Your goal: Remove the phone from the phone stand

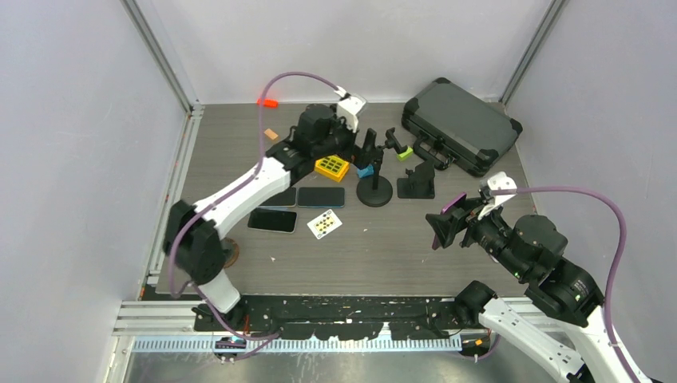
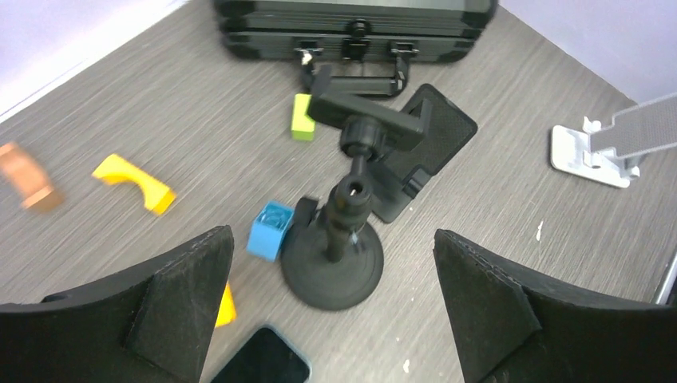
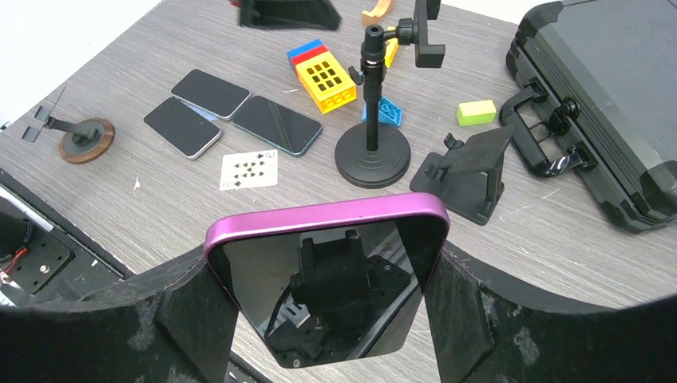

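Note:
The phone (image 3: 327, 227), dark-screened with a purple rim, is off the stand, held above the near right of the table (image 1: 447, 217). My right gripper (image 3: 323, 263) (image 1: 449, 225) is shut on its two long sides. The black phone stand (image 1: 374, 182) has a round base and a thin pole. It stands mid-table (image 3: 373, 152), and its clamp head (image 2: 369, 121) holds nothing. My left gripper (image 2: 333, 239) (image 1: 355, 132) hovers open just left of the stand's upper part, with both fingers wide apart and nothing between them.
A black case (image 1: 461, 126) lies at the back right and a folding black holder (image 1: 417, 182) stands right of the stand. Three phones (image 1: 272, 219) and a playing card (image 1: 324, 223) lie to the left. A yellow brick (image 1: 331, 166), blue block (image 2: 270, 230) and green block (image 2: 302, 116) lie round the stand. A white holder (image 2: 607, 148) stands farther right.

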{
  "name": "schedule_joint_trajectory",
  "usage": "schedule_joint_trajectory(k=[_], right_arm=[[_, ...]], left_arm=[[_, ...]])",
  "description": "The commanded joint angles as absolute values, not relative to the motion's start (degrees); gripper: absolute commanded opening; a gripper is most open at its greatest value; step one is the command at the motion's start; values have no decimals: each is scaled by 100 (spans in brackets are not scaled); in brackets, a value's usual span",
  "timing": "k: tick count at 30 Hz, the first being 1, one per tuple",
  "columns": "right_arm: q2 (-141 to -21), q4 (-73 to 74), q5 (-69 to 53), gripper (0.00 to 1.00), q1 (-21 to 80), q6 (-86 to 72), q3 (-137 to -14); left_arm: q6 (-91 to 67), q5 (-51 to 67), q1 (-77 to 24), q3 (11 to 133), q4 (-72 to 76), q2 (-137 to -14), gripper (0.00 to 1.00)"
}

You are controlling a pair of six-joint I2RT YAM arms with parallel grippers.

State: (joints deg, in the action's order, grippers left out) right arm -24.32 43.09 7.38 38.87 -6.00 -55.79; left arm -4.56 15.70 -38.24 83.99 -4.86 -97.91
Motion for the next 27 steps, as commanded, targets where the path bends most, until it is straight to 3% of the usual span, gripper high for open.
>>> schedule_joint_trajectory(k=[1, 5, 10, 16, 22, 27], right_arm=[[-2516, 3896, 371, 8, 3893, -345, -5706], [-2997, 3717, -661, 16, 3892, -76, -5513], [-3817, 2837, -2015, 9, 3894, 322, -5069], [-5127, 1903, -3301, 6, 4012, 930, -5041], [-7337, 2852, -2874, 7, 4879, 2466, -6169], [-8599, 2965, -2617, 7, 4965, 3010, -6788]], left_arm=[[-830, 296, -3809, 8101, -1435, -8589, 100], [-1313, -247, -3801, 7935, -2881, -7748, 100], [-1610, -178, -3798, 6914, -3547, -6313, 100], [-1678, -904, -3799, 5994, -4274, -4489, 100], [-1802, -1262, -3800, 5432, -4433, -3513, 100], [-1950, -1797, -3801, 5124, -4392, -2965, 100]])
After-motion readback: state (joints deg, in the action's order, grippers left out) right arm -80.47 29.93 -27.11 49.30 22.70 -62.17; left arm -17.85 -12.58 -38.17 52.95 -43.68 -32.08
